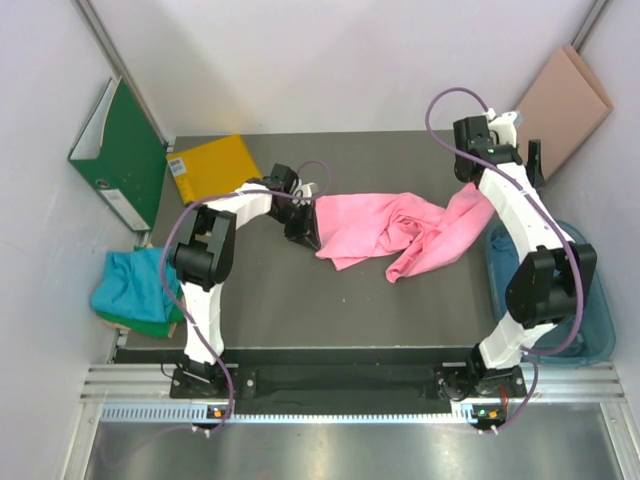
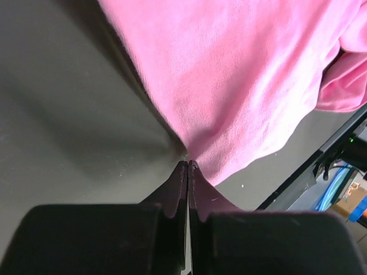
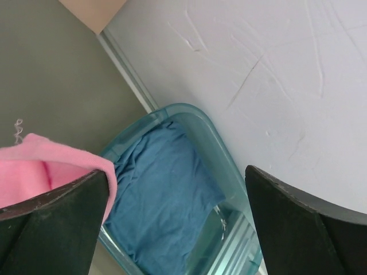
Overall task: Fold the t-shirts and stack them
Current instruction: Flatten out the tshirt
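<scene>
- You have one pink t-shirt (image 1: 390,235) lying crumpled at the centre of the table (image 1: 300,310). Its long axis runs from 9 o'clock up towards 2 o'clock.
- Your left gripper (image 1: 305,228) sits at the shirt's 9 o'clock end. Its jaws are pressed together, pinching the pink hem at their tips.
- Your right gripper (image 3: 176,175) is at the 2 o'clock end with its jaws spread wide. Pink cloth drapes over one finger (image 3: 57,217), unclamped.
- One dark blue t-shirt (image 3: 166,195) lies in one translucent bin (image 3: 186,107) at 4 o'clock.
- One teal t-shirt (image 1: 130,280) lies over one green t-shirt (image 1: 140,323) at 8 o'clock, off the table's edge.
- You also have one yellow sheet (image 1: 210,165) at 10 o'clock, one green binder (image 1: 120,160) beside it, and one tan board (image 1: 562,105) at 1 o'clock.
</scene>
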You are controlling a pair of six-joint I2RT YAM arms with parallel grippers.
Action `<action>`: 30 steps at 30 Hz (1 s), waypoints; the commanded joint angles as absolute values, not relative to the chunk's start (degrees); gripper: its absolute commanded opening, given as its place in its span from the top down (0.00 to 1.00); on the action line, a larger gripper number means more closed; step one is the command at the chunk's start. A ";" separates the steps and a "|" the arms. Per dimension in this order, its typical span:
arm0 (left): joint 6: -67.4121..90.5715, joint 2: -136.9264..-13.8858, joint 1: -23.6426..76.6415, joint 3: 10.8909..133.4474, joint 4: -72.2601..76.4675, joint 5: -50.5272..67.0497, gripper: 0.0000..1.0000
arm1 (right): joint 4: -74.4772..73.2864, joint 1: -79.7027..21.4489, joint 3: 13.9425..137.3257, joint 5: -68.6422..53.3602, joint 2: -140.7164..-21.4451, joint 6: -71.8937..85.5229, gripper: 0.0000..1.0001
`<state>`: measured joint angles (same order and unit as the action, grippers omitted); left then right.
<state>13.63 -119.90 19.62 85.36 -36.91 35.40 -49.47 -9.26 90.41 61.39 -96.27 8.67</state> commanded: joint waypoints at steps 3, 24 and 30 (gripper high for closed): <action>12.04 -119.36 19.95 85.52 -39.29 36.40 1.00 | -47.90 -9.93 90.62 61.61 -90.79 8.61 0.00; 13.88 -109.86 19.42 87.19 -42.19 32.17 0.77 | -44.30 -11.60 88.59 60.30 -85.87 5.45 0.00; 14.41 -109.25 19.42 84.90 -41.49 31.64 0.01 | -43.42 -11.69 88.42 56.78 -84.29 5.36 0.00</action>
